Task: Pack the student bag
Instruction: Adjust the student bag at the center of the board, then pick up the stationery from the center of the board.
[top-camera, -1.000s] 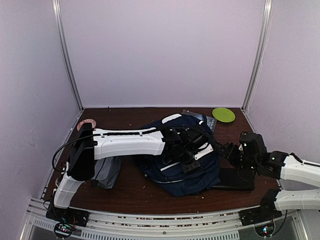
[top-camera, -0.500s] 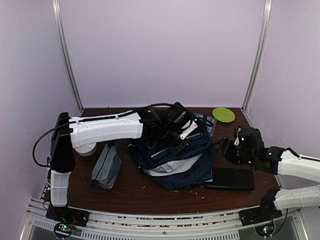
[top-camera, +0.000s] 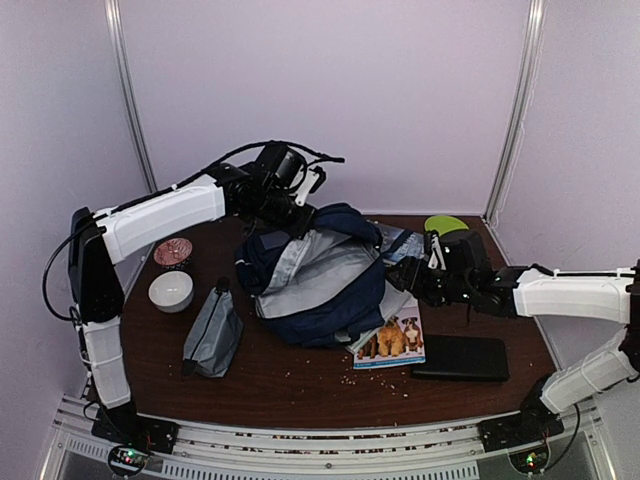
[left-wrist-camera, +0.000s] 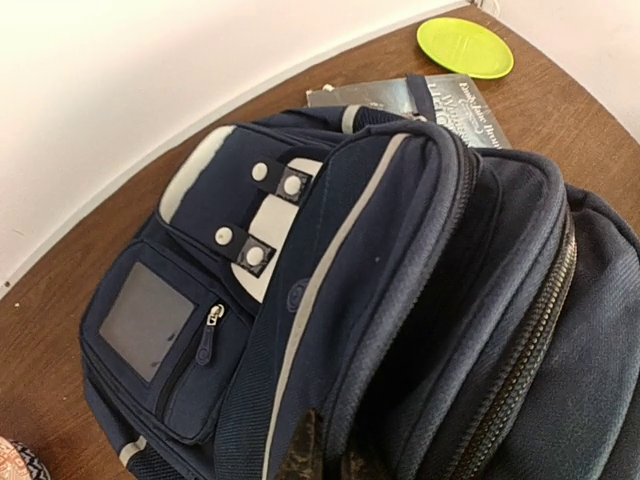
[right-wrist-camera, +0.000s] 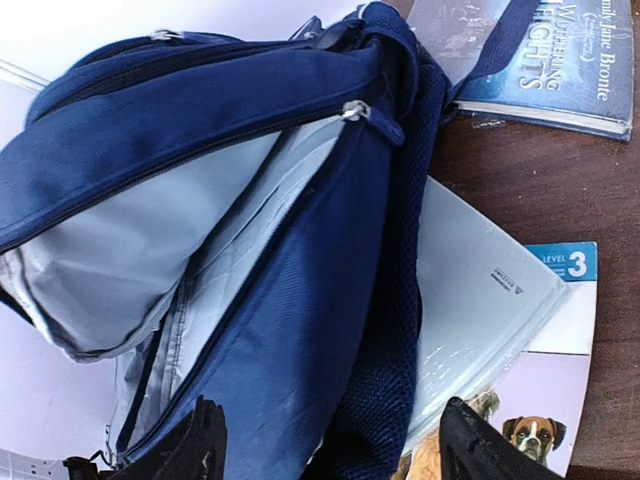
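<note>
Near the middle of the surface (top-camera: 300, 385), the student bag (top-camera: 320, 290) now hangs by its top edge from the left arm (top-camera: 165, 215). The left jaws are pressed together on a fold of navy fabric beside the grey stripe, seen at the bottom of the left wrist view. A second ago those jaws were spread wide and the arm lay low across a slumped, flattened bag. Since then they have closed on it and lifted, so the bag has been dragged up and back.

That lift has made the main compartment gape toward the right, its grey lining (right-wrist-camera: 120, 250) exposed and the zipper pull (right-wrist-camera: 352, 110) hanging free. This looks like the opening needed for loading.

Raising the bag has also uncovered a dog-cover workbook (top-camera: 392, 338) that it hid before. The arm's move has also brought a white bowl (top-camera: 171, 290) and a patterned bowl (top-camera: 173, 252) into sight.

The right arm (top-camera: 560, 295) has come in from over the black case (top-camera: 465, 357) to the bag's right flank. The right jaws are spread and hold nothing; whether they touch the fabric I cannot tell.

The grey pouch (top-camera: 212, 330), the Wuthering Heights book (top-camera: 400, 240) and the green plate (top-camera: 445, 225) all lie outside the bag.
</note>
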